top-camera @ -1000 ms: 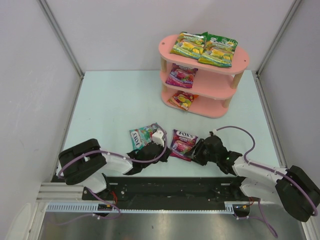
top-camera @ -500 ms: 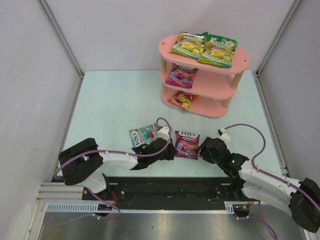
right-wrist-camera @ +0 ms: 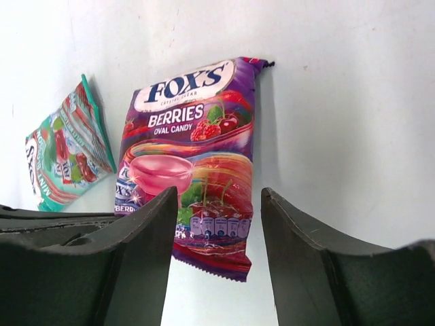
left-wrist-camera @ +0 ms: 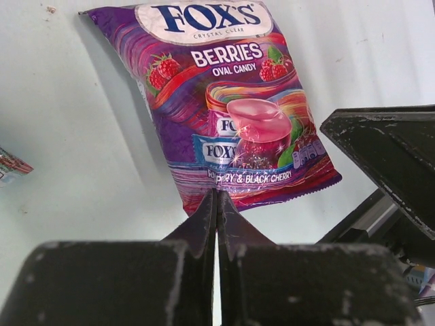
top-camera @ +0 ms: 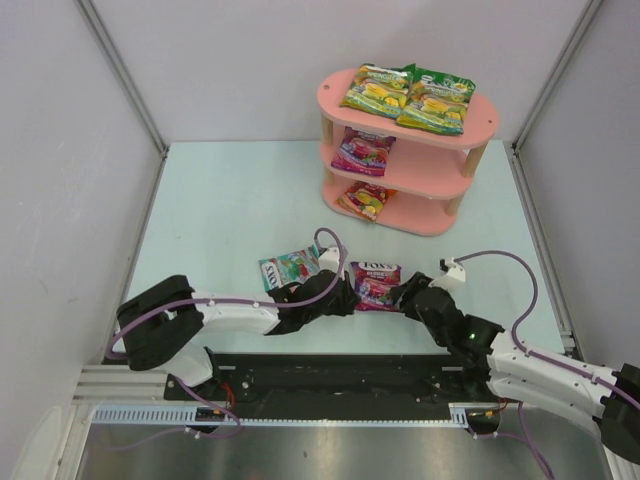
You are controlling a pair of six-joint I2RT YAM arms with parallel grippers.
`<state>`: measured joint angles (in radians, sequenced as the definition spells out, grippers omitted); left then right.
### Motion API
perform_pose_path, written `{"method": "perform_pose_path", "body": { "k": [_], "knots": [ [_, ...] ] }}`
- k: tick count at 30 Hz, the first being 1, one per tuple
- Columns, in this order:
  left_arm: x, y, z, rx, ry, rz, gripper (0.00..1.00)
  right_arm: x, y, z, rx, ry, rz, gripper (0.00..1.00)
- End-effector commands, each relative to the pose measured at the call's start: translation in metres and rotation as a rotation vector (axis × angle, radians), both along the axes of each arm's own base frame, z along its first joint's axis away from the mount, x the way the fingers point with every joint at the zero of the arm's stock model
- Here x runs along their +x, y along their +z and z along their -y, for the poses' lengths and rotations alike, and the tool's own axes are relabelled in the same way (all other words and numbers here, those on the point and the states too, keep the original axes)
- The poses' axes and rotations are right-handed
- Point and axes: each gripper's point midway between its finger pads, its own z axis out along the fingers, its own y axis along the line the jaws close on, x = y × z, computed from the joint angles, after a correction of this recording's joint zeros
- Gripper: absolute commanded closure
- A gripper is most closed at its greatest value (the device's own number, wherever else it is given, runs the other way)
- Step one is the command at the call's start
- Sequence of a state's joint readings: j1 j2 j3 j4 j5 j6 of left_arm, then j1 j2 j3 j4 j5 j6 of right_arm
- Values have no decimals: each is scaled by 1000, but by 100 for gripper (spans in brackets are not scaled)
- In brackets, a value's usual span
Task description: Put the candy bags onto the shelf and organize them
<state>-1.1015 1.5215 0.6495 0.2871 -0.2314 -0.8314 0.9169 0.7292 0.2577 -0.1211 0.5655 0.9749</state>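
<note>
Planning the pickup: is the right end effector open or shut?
Open: the right end effector has its fingers apart in the wrist view, with the purple berries bag showing through the gap.

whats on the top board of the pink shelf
Two candy bags lie side by side on the shelf's top board: a green-yellow bag and a darker green bag, edges overlapping. The board hides the back of the purple bag below.
</note>
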Motion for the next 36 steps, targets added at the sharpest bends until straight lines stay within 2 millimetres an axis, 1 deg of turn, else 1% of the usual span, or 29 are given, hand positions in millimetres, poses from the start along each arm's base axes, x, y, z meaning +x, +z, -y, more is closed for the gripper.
{"method": "perform_pose_path", "body": {
  "k": [1,6,13,16,19,20,22,23,25,26,28,29,32,34,35,36],
  "knots": [
    [4,41,18,-115,2,29,100,8,9,8,12,-64,55,44],
    [5,47,20,-122,3,35,100,4,0,11,-1,-68,20,44],
    [6,54,23,-138,0,41,100,3,-6,2,0,-37,0,44],
    [7,58,24,-140,-2,47,100,3,-5,-1,10,-30,-1,46],
    [8,61,24,-141,0,53,100,4,-3,-5,26,-18,6,53],
    [8,61,25,-141,-2,53,100,4,-3,-7,29,-12,5,57],
    [8,62,25,-141,-3,56,100,4,-3,-9,34,-4,6,60],
    [8,62,26,-142,-3,55,100,4,-3,-10,37,0,5,65],
    [8,61,25,-141,-1,54,100,4,-3,-10,41,1,7,70],
    [8,61,25,-141,-2,53,100,4,-3,-11,43,4,8,75],
    [8,61,25,-141,-2,53,100,3,-3,-11,50,5,9,82],
    [8,61,25,-140,-2,53,100,3,-4,-10,51,4,9,90],
    [9,60,25,-138,0,52,100,2,-3,-9,55,2,16,100],
    [8,58,25,-137,0,49,100,2,-2,-7,57,-5,19,100],
    [7,58,24,-137,0,47,100,2,-2,-5,54,-10,20,93],
    [7,57,24,-138,4,44,100,2,0,-5,56,-11,20,84]
  ]
}}
